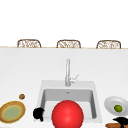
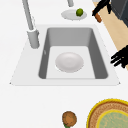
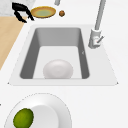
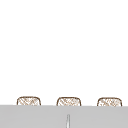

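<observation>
The right hand (image 1: 121, 121) hovers just above a brown stick (image 1: 112, 125) at the near right, just near of the white plate (image 1: 110, 103) holding a lime (image 1: 118, 108). The left hand (image 1: 38, 113) hovers at the sink's (image 1: 42, 86) near-left corner, fingers loosely bent, holding nothing. A red ball (image 1: 67, 114) shows in front.

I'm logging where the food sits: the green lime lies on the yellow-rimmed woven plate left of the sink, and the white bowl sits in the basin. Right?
Not quite. The green round lime lies on the plain white plate right of the grey sink, as the front view shows. The yellow-rimmed woven plate on the left carries no lime. The white bowl does sit in the basin.
</observation>
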`<state>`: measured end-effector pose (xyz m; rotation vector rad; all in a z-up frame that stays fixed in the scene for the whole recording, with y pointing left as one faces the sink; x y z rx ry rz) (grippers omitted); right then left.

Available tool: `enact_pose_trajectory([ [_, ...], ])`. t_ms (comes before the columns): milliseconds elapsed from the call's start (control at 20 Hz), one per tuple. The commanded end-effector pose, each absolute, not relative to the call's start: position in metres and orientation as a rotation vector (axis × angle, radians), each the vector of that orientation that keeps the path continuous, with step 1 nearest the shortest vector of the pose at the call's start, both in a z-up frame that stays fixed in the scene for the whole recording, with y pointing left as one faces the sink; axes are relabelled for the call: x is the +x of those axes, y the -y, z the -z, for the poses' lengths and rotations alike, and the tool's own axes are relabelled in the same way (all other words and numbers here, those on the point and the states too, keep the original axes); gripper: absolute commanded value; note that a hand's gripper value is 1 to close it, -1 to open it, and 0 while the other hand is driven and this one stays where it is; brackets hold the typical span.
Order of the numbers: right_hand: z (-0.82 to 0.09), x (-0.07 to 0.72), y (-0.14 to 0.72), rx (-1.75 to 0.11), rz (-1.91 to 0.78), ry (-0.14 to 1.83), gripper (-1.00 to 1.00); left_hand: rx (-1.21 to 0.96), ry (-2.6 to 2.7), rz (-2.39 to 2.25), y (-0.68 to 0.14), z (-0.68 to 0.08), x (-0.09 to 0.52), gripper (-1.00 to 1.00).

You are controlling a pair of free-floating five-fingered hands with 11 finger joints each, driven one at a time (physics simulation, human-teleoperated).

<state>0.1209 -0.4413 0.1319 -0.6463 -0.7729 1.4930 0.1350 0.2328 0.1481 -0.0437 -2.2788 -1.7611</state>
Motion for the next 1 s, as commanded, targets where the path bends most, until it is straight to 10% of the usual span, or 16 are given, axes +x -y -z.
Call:
enact_pose_trajectory([
  [0, -0.12, 0.139, 0.436, -0.585, -1.532, 0.662, -1.0, -0.044, 2.279, 1.761, -0.233, -0.148, 0.135, 0.0],
  [450, -0.084, 0.151, 0.431, -0.622, -1.528, 0.668, -1.0, -0.044, 2.279, 1.761, -0.233, -0.148, 0.135, 0.0],
  [500, -0.087, 0.153, 0.421, -0.634, -1.526, 0.655, 1.0, -0.044, 2.279, 1.761, -0.233, -0.148, 0.135, 0.0],
  [950, -0.086, 0.154, 0.411, -0.921, -1.432, 0.835, 1.0, -0.044, 2.279, 1.761, -0.233, -0.148, 0.135, 0.0],
])
